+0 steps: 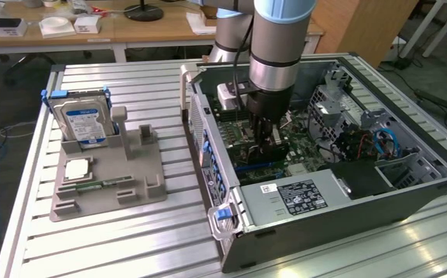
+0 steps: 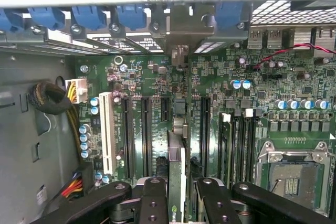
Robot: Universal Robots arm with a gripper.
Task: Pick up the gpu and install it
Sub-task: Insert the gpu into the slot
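— On the exterior view's left, well apart from the fingers, what is seen?

— A gray holder is seen on the slatted table. A hard drive with a blue-white label is stood upright in it, and a small green memory stick is laid flat in front of the drive.

— And further right?

— An open computer case is laid on its side. The gripper is seen inside it, just above the motherboard.

— How are the fingers set?

— In the wrist view the black fingers are seen pinching the gpu, which is held edge-on between them.

— Where is the gpu placed?

— It is held upright over the dark expansion slots, and its far end is pointed at the rear wall with the blue latches. A white slot is seen to one side of the fingers and the CPU socket to the other. Whether the card is seated cannot be told.

— What is found to the exterior view's right of the fingers?

— A labelled power supply is seen near them, and blue cables are seen beyond it.
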